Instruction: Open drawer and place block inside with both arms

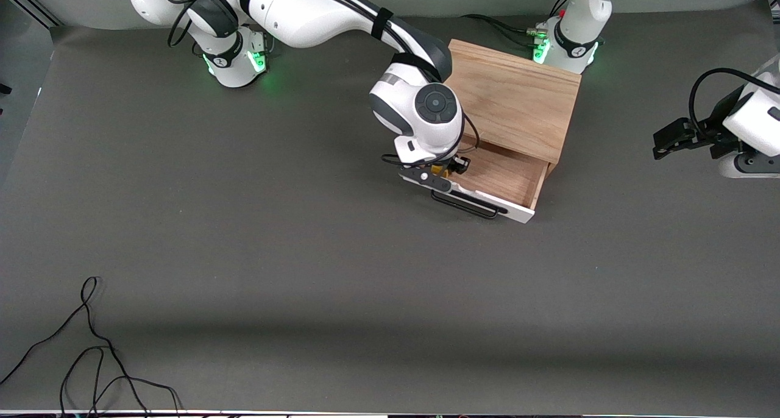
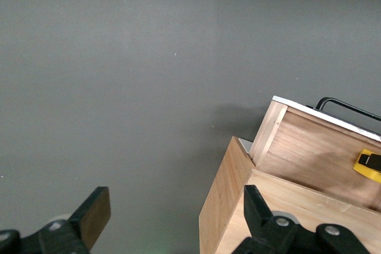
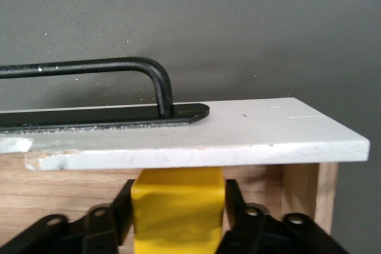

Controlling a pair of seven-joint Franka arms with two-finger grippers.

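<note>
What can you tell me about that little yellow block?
The block is a small bright yellow cube with smooth, plain faces. The right gripper holds it between its black fingers, inside the open drawer, close against the inner side of the white front panel. Whether it touches the wooden drawer floor is hidden.

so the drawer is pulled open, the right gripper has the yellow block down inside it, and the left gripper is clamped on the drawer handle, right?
Not quite. The left gripper is not on the handle: in the front view it waits open, off toward the left arm's end of the table. The drawer is open, and the right gripper holds the block inside it.
</note>
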